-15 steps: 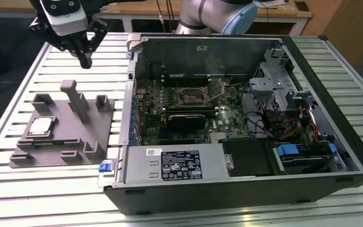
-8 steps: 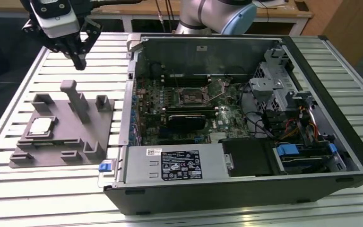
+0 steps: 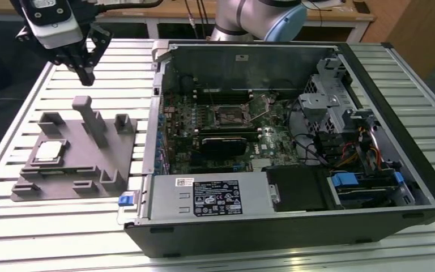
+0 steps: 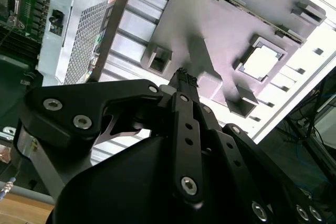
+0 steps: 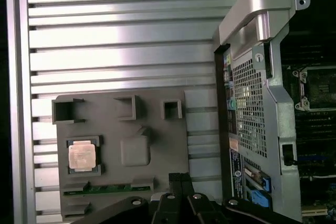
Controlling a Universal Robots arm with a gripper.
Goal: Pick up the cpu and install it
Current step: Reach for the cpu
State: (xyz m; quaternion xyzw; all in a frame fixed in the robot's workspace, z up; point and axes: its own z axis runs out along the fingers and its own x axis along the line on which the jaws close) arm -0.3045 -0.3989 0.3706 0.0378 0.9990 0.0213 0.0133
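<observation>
I have the end effector (image 3: 88,78) hanging in the air over the far part of the grey tray (image 3: 74,170), its fingers pressed together with nothing between them; both wrist views show the tips (image 5: 181,178) closed into one dark point (image 4: 184,74). The cpu (image 3: 49,151) lies flat in a square recess of the tray, silver top up, well apart from the fingers, and I see it in both wrist views (image 5: 82,156) (image 4: 261,62). The tray rests on a counter (image 3: 51,226) of ribbed, shiny metal slats. Just beside it, toward the exterior view's right, the computer case (image 3: 399,113) lies open on its side, its motherboard (image 3: 179,130) and dark socket (image 3: 229,113) exposed. Behind the counter stands pale wooden furniture (image 3: 346,14).
</observation>
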